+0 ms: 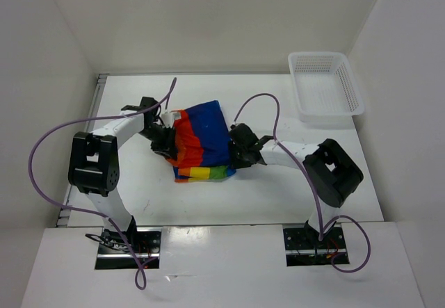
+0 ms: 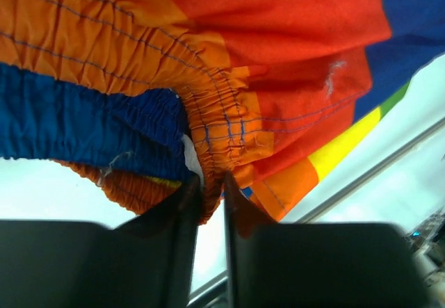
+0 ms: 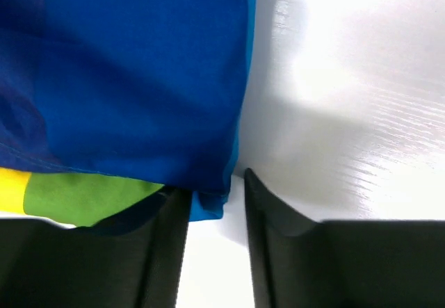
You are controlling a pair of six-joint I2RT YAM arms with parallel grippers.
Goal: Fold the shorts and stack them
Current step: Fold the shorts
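The rainbow-striped shorts (image 1: pixel 203 140) lie folded in the middle of the table, blue on top, with red, orange, yellow and green at the left and front. My left gripper (image 1: pixel 167 145) is at their left edge. In the left wrist view it (image 2: pixel 213 183) is shut on the orange gathered waistband (image 2: pixel 215 124). My right gripper (image 1: pixel 237 156) is at the shorts' right front corner. In the right wrist view it (image 3: pixel 217 186) is open, with the blue hem corner (image 3: pixel 208 200) against the left finger and a gap to the right finger.
A white mesh basket (image 1: pixel 325 89) stands at the back right corner of the table. White walls close in the table on the left, back and right. The table's left edge has a metal rail (image 1: pixel 97 99).
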